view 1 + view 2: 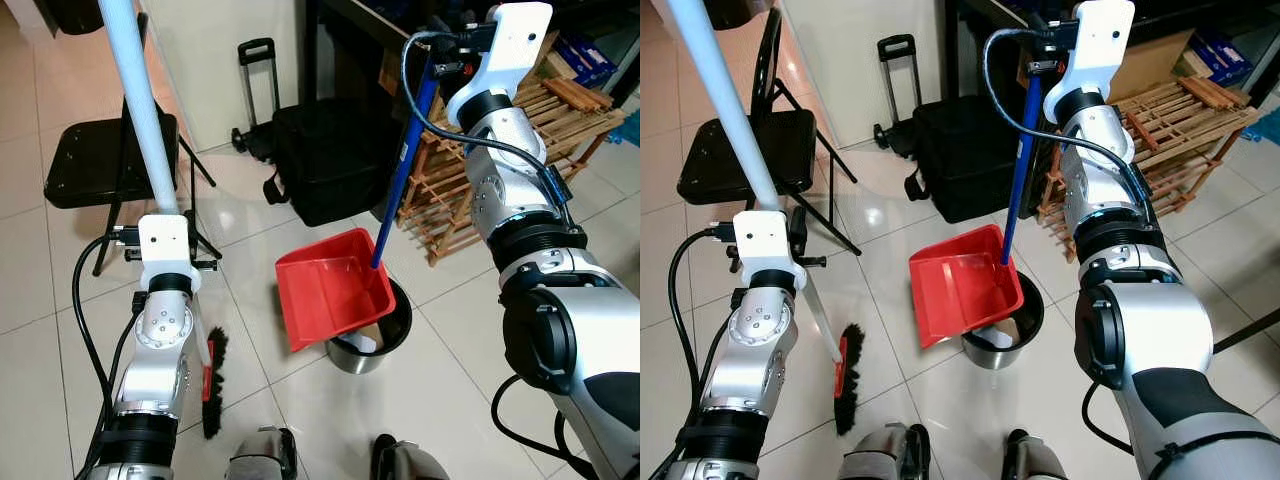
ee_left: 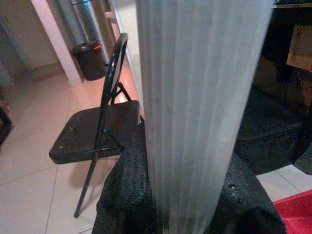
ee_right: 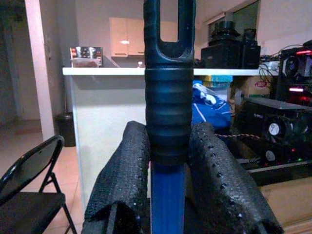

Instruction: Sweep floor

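The step in hand appears to be emptying the red dustpan (image 1: 333,294) into the steel waste bin (image 1: 372,345), and it is best done by raising the blue dustpan handle (image 1: 402,170) slowly and tipping the pan further so that its open lip comes inside the bin's rim; a fast lift would likely scatter the contents back onto the tiled floor (image 1: 60,340). The right gripper (image 3: 167,185) is clamped on the lower end of the blue handle's black ribbed grip (image 3: 166,114), one padded finger on each side, high above the pan; the left gripper (image 2: 187,195) is closed around the white broom handle (image 1: 140,110), the pole pressed into its black pads, and should be kept steady so the broom does not swing against the pan. The broom head (image 1: 213,385), with black bristles and a red band, rests on the floor beside the robot's left leg, apart from the dustpan and on the pan's left; the dustpan sits tilted on top of the bin, its rear edge over the bin mouth and its open front projecting towards the broom side. Whether debris remains in the pan cannot be told; a pale object lies inside the bin. A black folding chair (image 1: 105,160), a black wheeled bag (image 1: 330,160) and a wooden rack (image 1: 520,150) stand beyond, well apart from the bin.
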You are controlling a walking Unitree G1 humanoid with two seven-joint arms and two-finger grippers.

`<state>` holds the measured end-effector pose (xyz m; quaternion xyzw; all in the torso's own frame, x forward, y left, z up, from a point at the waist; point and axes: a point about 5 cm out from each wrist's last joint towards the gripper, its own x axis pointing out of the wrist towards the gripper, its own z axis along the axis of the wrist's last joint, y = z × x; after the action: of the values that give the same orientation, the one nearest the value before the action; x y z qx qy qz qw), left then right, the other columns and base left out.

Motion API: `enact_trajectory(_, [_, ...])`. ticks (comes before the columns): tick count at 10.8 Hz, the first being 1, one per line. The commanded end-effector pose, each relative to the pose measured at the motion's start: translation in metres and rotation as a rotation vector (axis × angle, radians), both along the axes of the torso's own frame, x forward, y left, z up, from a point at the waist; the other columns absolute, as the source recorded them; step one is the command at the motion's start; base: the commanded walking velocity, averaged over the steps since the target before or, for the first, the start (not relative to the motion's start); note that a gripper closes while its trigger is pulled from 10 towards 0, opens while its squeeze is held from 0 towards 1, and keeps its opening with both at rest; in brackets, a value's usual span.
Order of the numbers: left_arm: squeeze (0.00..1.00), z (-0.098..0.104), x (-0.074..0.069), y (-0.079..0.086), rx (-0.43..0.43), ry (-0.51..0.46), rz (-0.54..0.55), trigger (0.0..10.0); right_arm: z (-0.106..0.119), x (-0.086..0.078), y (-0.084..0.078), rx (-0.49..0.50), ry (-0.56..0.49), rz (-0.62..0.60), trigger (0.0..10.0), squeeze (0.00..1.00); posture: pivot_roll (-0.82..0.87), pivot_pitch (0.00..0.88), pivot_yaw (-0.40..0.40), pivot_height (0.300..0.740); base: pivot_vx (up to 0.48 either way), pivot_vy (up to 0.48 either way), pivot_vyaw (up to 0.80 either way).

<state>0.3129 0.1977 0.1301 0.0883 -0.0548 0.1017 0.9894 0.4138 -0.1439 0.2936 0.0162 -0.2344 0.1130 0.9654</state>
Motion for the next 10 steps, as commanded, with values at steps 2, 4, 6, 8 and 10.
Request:
enact_trajectory(2, [0.0, 0.004, -0.002, 0.004, 0.003, -0.034, 0.021, 10.0, 0.008, -0.001, 0.0, 0.002, -0.031, 0.004, 10.0, 0.0, 0.05, 0.084, 0.044, 0.74, 0.0, 0.0, 0.0])
enact_trajectory(4, [0.0, 0.004, -0.002, 0.003, 0.002, -0.034, 0.021, 10.0, 0.008, -0.001, 0.0, 0.001, -0.03, 0.004, 10.0, 0.0, 0.05, 0.084, 0.044, 0.74, 0.0, 0.0, 0.0])
enact_trajectory(6, [0.0, 0.004, -0.005, 0.002, 0.001, -0.037, 0.018, 10.0, 0.003, -0.001, 0.001, -0.006, -0.015, 0.007, 10.0, 0.0, 0.06, 0.106, 0.038, 0.74, 0.0, 0.0, 0.0])
enact_trajectory(8, [0.0, -0.001, -0.011, 0.0, -0.004, -0.022, 0.016, 10.0, -0.003, -0.001, 0.001, -0.021, 0.006, 0.014, 10.0, 0.0, 0.06, 0.133, 0.027, 0.74, 0.0, 0.0, 0.0])
enact_trajectory(10, [0.0, -0.004, -0.015, -0.002, -0.009, -0.015, 0.018, 10.0, -0.006, 0.0, 0.003, -0.025, 0.017, 0.022, 10.0, 0.0, 0.06, 0.151, 0.015, 0.74, 0.0, 0.0, 0.0])
